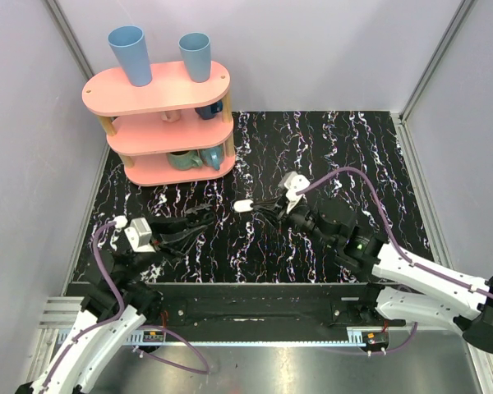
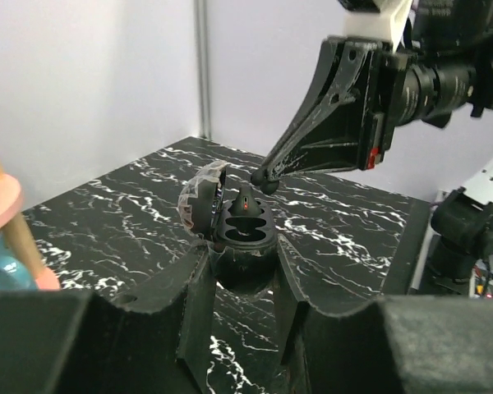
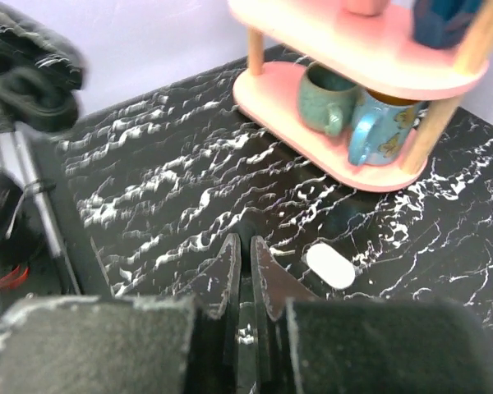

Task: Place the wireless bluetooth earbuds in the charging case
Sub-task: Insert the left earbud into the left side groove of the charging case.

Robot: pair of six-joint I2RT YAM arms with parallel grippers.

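Note:
The charging case [image 2: 246,238] is black with a marbled lid and stands open. My left gripper [image 2: 242,261] is shut on its base and holds it up. One black earbud [image 2: 245,202] with a red light sits in a slot of the case. My right gripper [image 2: 263,177] is shut on a second small black earbud [image 2: 261,180], just above and right of the open case. In the right wrist view the jaws [image 3: 245,243] are almost closed and the case [image 3: 29,70] is blurred at the upper left. No white earbuds show.
A flat white oval object [image 1: 243,205] lies on the black marbled table between the two grippers; it also shows in the right wrist view [image 3: 330,267]. A pink three-tier shelf [image 1: 160,123] with mugs and two blue cups [image 1: 130,53] stands at the back left.

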